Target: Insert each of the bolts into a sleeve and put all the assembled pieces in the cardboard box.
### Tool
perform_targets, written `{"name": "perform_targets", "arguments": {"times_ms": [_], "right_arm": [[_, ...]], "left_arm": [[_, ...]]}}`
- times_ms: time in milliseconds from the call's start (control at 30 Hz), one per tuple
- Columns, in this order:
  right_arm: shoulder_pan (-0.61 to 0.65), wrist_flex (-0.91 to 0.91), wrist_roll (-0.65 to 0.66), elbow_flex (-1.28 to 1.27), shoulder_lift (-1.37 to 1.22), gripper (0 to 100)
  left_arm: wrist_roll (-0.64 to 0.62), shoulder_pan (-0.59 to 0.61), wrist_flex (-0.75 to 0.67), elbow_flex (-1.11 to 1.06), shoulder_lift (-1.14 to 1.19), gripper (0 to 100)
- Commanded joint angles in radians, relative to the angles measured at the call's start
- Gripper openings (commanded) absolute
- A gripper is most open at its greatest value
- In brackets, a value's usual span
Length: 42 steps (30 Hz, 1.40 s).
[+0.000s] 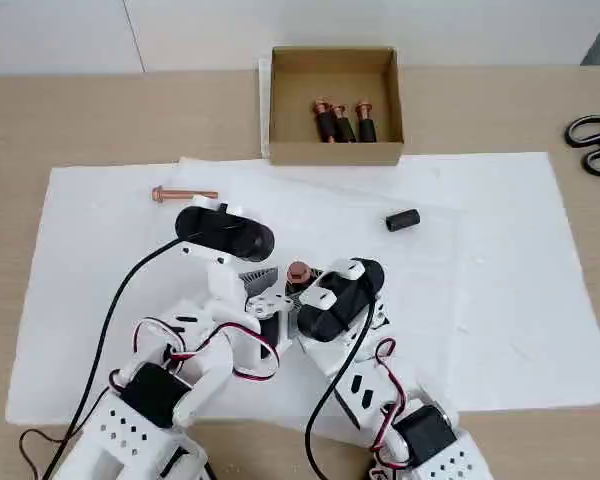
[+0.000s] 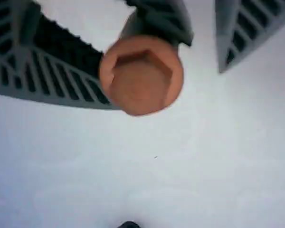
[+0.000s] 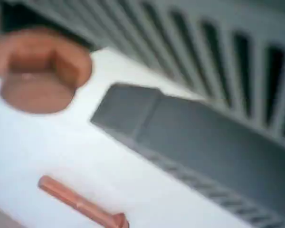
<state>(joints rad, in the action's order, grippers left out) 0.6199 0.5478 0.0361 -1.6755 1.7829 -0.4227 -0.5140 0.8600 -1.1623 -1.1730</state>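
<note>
The left tool [image 1: 267,280] is open. Its two grey ribbed fingers [image 2: 42,61] stand apart, and a copper bolt [image 2: 141,76] sits between them. The bolt head touches one finger, and there is a white gap before the other finger. A dark sleeve [image 2: 164,21] shows right behind the head. Seen from above, the bolt stands with its head up, at the spot where the two arms meet.

The right tool [image 1: 320,295] is just beside the same bolt, on its other side. I cannot tell if this tool is open or closed, or if it has hold of anything.

Both tools are over a big white paper [image 1: 500,300] that lies on the surface [image 1: 80,110]. A second bolt [image 1: 183,194] lies flat on the paper, past the left tool and apart from it. A spare sleeve [image 1: 403,220] lies alone on the paper, past the right tool.

The box [image 1: 280,100] sits at the far edge of the paper. Three finished pieces [image 1: 342,122] lie side by side in it, each a bolt in a sleeve. A pair of scissors [image 1: 595,143] lies on the surface, far off to the right.
</note>
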Motion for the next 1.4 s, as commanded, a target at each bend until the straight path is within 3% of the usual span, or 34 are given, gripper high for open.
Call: {"name": "perform_targets", "arguments": {"times_ms": [0,400,600,700,833,1033,1200,1367], "right_arm": [[-0.002,-0.002,-0.008,-0.008,0.010,0.3],[-0.002,-0.002,-0.008,-0.008,0.010,0.3],[-0.002,-0.002,-0.008,-0.008,0.010,0.3],[-0.004,-0.001,-0.006,-0.008,0.010,0.3],[-0.030,-0.001,-0.003,-0.008,0.010,0.3],[-0.165,0.064,0.000,-0.008,0.010,0.3],[-0.341,0.125,0.003,0.052,0.012,0.3],[-0.444,0.223,0.083,0.261,0.010,0.3]], "left_arm": [[0.011,0.049,0.006,0.058,-0.006,25],[0.009,0.103,0.029,0.148,-0.008,25],[0.011,0.120,0.157,0.254,-0.006,25],[0.011,0.230,0.219,0.286,-0.006,25],[0.034,0.500,0.313,0.288,-0.006,25],[0.402,0.881,0.367,0.286,-0.006,25],[0.433,1.028,0.448,0.291,-0.006,25],[0.434,1.039,0.545,0.286,-0.006,25]]}}
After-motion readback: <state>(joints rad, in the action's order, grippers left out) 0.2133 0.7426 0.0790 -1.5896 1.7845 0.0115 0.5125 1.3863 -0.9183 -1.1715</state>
